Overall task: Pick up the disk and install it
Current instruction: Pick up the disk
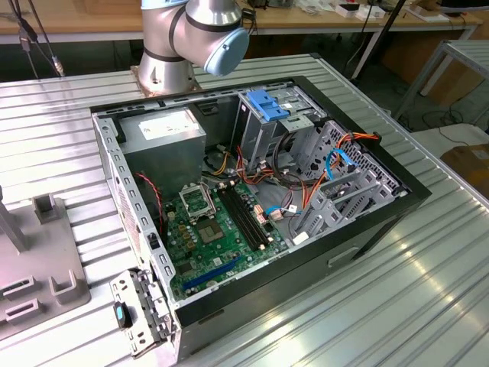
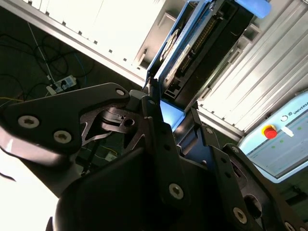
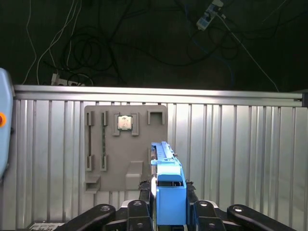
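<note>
The disk [image 3: 164,180] stands edge-on in the first wrist view, its blue plastic frame facing the camera, and my gripper [image 3: 166,208] is shut on it with a black finger on each side. It hangs well above the ribbed metal table [image 3: 231,144]. In the second wrist view the disk [image 2: 192,43] shows its dark side and blue edge strip and juts out from the gripper [image 2: 166,108]. In the exterior view the open computer case [image 1: 122,199] lies on the table, with its grey drive cage with blue tabs [image 1: 269,107] at the back.
A grey holder plate [image 3: 125,144] with a small chip [image 3: 125,122] in it lies on the table beneath the disk. Inside the case are a green motherboard [image 1: 221,229], a grey power supply box [image 1: 164,130] and loose cables [image 1: 306,183]. The arm's base [image 1: 172,46] stands behind the case.
</note>
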Controlling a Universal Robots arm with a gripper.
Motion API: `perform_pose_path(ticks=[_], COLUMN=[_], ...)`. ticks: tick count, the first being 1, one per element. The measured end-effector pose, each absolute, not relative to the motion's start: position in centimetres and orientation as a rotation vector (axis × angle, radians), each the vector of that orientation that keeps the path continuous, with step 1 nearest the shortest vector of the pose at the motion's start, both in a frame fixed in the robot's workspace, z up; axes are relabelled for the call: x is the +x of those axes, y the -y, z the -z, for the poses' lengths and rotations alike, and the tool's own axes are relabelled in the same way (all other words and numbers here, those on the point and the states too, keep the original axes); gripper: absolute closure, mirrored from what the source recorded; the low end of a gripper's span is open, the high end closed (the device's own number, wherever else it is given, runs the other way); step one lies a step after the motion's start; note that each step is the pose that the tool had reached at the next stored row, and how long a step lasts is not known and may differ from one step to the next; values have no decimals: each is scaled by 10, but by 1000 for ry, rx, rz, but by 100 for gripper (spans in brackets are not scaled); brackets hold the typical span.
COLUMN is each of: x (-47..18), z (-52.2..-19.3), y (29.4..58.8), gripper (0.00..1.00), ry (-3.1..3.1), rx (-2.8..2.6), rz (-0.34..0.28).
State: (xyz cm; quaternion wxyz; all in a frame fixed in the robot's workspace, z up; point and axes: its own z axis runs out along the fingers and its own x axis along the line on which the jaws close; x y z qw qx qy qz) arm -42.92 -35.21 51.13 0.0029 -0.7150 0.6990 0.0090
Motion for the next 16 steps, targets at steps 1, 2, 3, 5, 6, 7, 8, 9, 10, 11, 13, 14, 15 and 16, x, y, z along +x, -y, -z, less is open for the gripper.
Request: perform_pose_path(ticks=[1,2,3,5,6,7,8,9,10,11,13,14,15,16], x=[-429,-429,-429,-429,-429,-429,-429,-429,-428,-424,-416,-412,-409,-407], z=[-512,-513,-515,-520,-521,-521,-521,-521,-521,-521,-521,-521,-521,-521], y=[352,352,352,352,352,352,352,352,352,352,352,352,352,352], gripper=[63,63,63,63,63,63,63,63,63,63,63,63,63,63], ry=[-2192,-2192,-2192,-2192,-2192,-2192,-2192,-2192,-2191,-2192,-2192,-2192,-2192,-2192], rx=[-2242,-2242,-2242,-2242,-2242,-2242,-2242,-2242,-2242,-2242,-2242,-2242,-2242,-2242], rz=[-28,-28,-28,-28,-29,-29,-29,-29,-29,-29,-29,-29,-29,-29])
